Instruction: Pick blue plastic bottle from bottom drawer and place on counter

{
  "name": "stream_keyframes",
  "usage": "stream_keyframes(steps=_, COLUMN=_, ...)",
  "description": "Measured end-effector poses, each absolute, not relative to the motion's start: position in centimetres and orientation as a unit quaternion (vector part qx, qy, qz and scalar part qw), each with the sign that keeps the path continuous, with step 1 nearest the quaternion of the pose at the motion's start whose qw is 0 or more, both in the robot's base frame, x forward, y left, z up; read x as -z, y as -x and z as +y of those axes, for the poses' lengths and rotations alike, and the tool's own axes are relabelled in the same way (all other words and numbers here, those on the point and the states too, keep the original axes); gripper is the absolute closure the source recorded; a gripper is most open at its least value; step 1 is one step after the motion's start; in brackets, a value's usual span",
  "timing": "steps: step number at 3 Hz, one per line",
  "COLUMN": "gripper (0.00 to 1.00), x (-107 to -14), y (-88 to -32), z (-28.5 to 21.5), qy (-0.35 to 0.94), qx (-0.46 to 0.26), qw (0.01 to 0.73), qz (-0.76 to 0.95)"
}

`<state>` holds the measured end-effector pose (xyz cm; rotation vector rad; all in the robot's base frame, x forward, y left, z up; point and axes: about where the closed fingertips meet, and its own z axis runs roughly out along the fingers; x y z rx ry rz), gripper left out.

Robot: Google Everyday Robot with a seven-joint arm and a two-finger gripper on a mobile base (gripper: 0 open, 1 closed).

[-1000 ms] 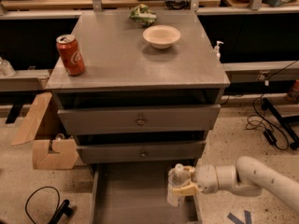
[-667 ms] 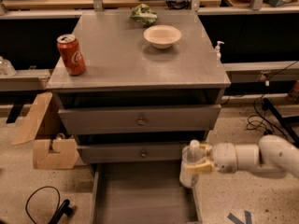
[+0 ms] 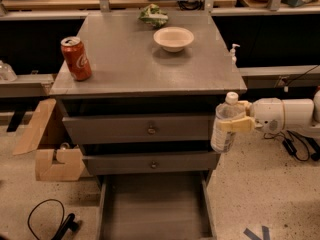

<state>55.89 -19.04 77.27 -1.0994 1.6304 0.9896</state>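
1. Clear bluish plastic, white-capped: the blue plastic bottle [image 3: 222, 138] stands upright in mid-air, clamped around its middle by the tan jaws of the gripper [image 3: 231, 124], which reaches in from the right.
2. Compared with a second ago, jaws and bottle have risen from just over the right wall of the bottom drawer [image 3: 155, 204] to beside the cabinet's top drawer front [image 3: 140, 129].
3. That drawer, pulled out, now lies below and left of the jaws.
4. Left of the jaws and slightly above them spreads the counter [image 3: 125, 64]; the bottle's cap sits just under its edge.
5. Farther left of the jaws, unmoved on the counter: a red soda can [image 3: 76, 58], a white bowl [image 3: 173, 38] and a green crumpled packet [image 3: 153, 15].
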Motion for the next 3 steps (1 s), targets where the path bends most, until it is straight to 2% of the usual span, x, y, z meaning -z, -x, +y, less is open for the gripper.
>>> stream_keyframes(steps=2, gripper=1.0, x=-77.7, y=-56.3, z=-19.1, qy=0.436, qx=-0.407, qw=0.462, qz=0.657)
stream_keyframes(steps=3, gripper=1.0, x=-82.4, y=-57.6, z=-19.5, qy=0.428, qx=-0.398, qw=0.475, qz=0.659)
